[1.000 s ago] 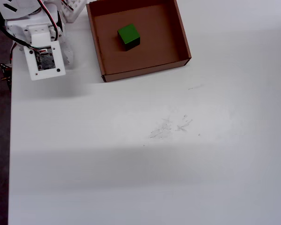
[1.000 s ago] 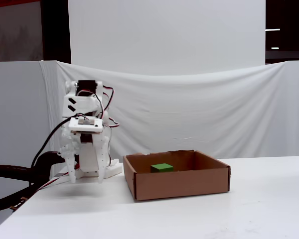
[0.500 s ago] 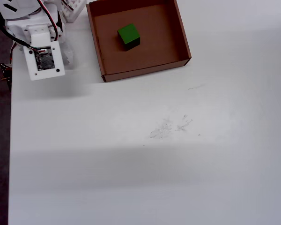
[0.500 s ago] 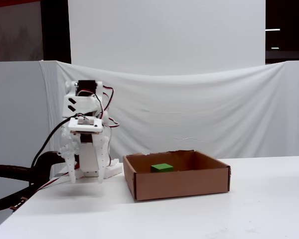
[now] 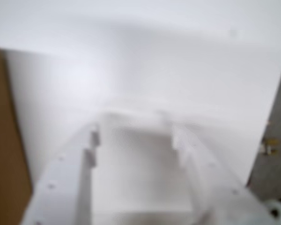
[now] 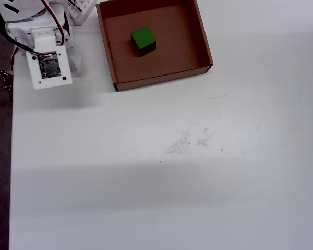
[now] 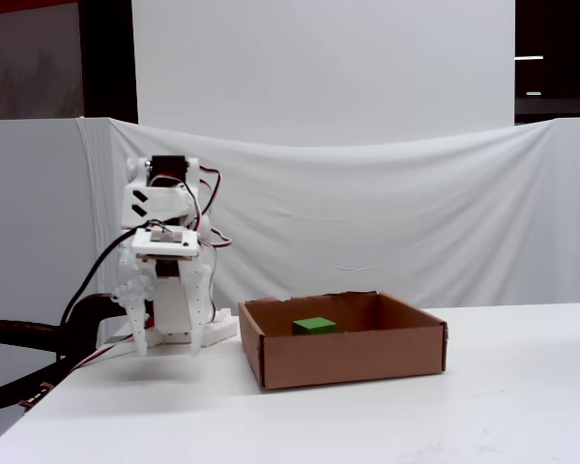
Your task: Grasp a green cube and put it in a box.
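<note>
The green cube (image 6: 143,40) lies inside the brown cardboard box (image 6: 159,78), on its bottom near the middle; in the fixed view the cube (image 7: 314,326) shows just above the box's front wall (image 7: 353,358). My white gripper (image 5: 133,124) is blurred in the wrist view, with its jaws spread apart and only white table between them. It hangs low over the table to the left of the box in the fixed view (image 7: 169,340), apart from it. A brown strip of the box (image 5: 4,140) shows at the left edge of the wrist view. The cube is out of the wrist view.
The folded arm and its base (image 6: 44,52) stand at the table's top left corner in the overhead view, with cables running off the left edge. The white table (image 6: 172,172) has faint scuff marks near its middle. A white cloth backdrop (image 7: 367,213) hangs behind.
</note>
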### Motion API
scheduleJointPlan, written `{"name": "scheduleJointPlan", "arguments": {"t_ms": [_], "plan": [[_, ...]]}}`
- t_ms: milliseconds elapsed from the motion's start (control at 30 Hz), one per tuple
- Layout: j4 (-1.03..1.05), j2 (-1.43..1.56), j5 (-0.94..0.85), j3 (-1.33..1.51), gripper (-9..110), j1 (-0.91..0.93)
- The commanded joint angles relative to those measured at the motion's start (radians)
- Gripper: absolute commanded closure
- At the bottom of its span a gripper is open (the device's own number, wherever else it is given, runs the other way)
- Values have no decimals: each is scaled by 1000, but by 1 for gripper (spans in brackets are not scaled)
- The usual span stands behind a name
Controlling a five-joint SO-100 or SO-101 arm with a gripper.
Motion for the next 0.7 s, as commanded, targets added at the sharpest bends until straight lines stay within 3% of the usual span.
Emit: {"name": "scheduleJointPlan", "arguments": {"t_ms": [0, 667], "plan": [[0, -8, 6, -5, 80, -5], [-2, -8, 18, -5, 80, -5]]}}
